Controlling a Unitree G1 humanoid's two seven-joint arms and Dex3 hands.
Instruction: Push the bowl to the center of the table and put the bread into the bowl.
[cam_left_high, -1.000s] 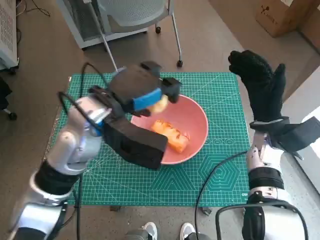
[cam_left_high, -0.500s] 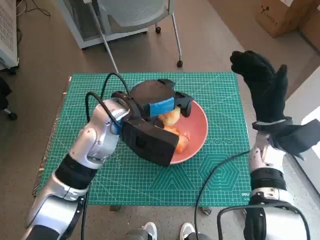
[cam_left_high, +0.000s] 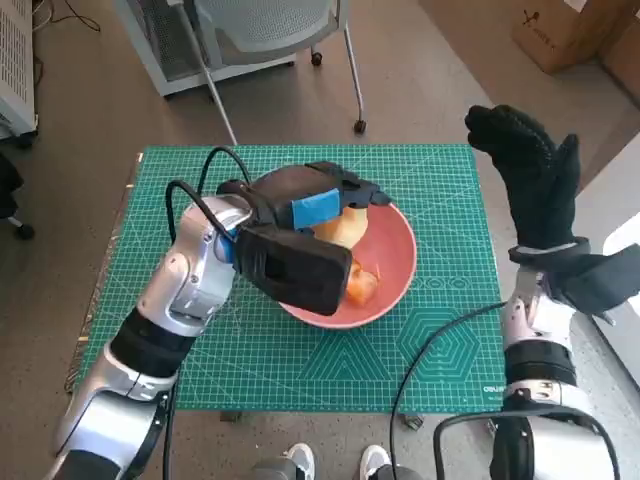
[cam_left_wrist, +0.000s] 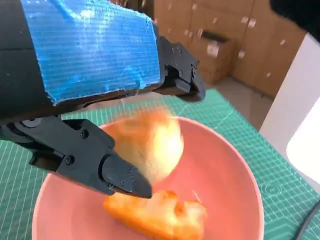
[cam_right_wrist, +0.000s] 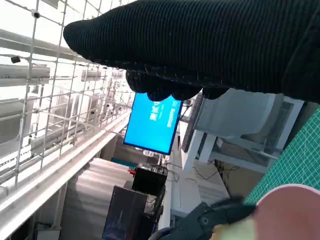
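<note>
Over the pink bowl (cam_left_high: 385, 262), a pale piece of bread (cam_left_wrist: 152, 145) appears blurred between the black fingers (cam_left_wrist: 95, 162) of the left robot hand (cam_left_high: 315, 205); whether the fingers touch it or it hangs loose cannot be told from the blur. Below it, a second, orange-crusted piece of bread (cam_left_wrist: 157, 217) lies on the bottom of the bowl, and in the head view it peeks out beside the left forearm's black wrist housing (cam_left_high: 290, 268). The bowl itself sits on the green cutting mat (cam_left_high: 440, 340) that covers the table, near the mat's middle, slightly toward its far edge. The left robot hand, with blue tape (cam_left_high: 313, 209) across its back, reaches over the bowl's far rim, and its fingers stand apart above the bowl.

Well away from the bowl, beyond the mat's right edge, the right robot hand (cam_left_high: 525, 175) in its black knitted glove is raised upright with fingers extended, holding nothing.

Beyond the far edge of the mat from the bowl, a grey chair (cam_left_high: 270, 25) stands on the brown floor (cam_left_high: 90, 90), and a cardboard box (cam_left_high: 570, 30) sits at the far right corner.
</note>
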